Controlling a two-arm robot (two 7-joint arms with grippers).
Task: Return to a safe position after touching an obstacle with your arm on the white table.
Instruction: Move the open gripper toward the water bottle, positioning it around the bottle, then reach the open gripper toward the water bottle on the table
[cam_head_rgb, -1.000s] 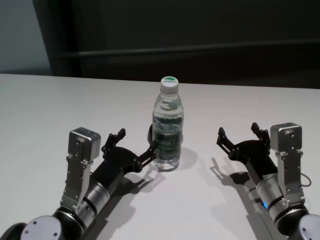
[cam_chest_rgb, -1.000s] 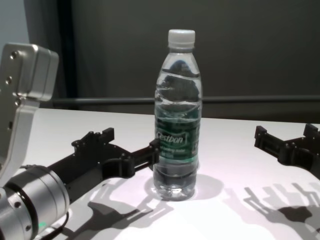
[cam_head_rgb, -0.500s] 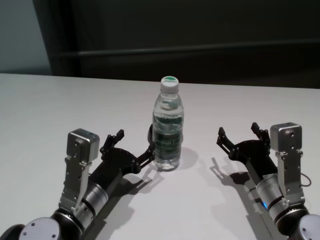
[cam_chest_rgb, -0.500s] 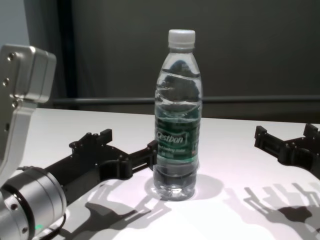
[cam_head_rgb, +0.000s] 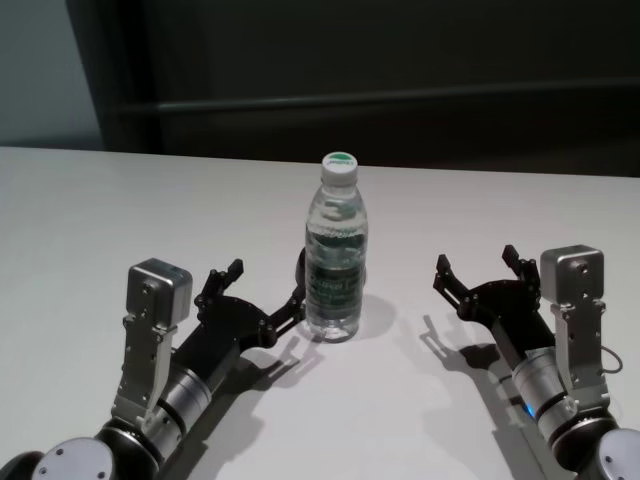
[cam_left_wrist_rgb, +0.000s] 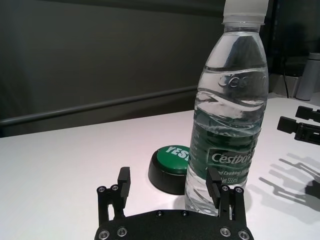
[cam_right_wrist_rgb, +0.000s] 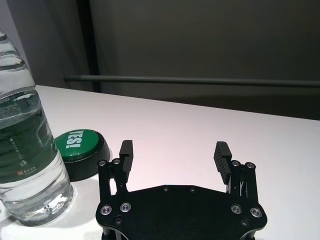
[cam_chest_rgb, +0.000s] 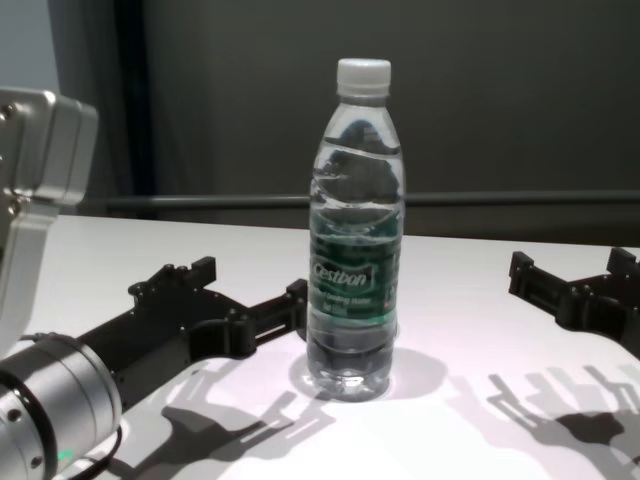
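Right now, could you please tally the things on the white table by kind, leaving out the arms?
Water bottle: 1
Green button: 1
Total: 2, both standing on the white table.

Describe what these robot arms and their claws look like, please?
Both arms are rounded silver metal cylinders with black joint bands. Each carries a boxy silver camera housing on a bracket. The left gripper and right gripper are flat black plates studded with silver screws, each ending in two short black fingers. A thin cable trails beside the right arm.
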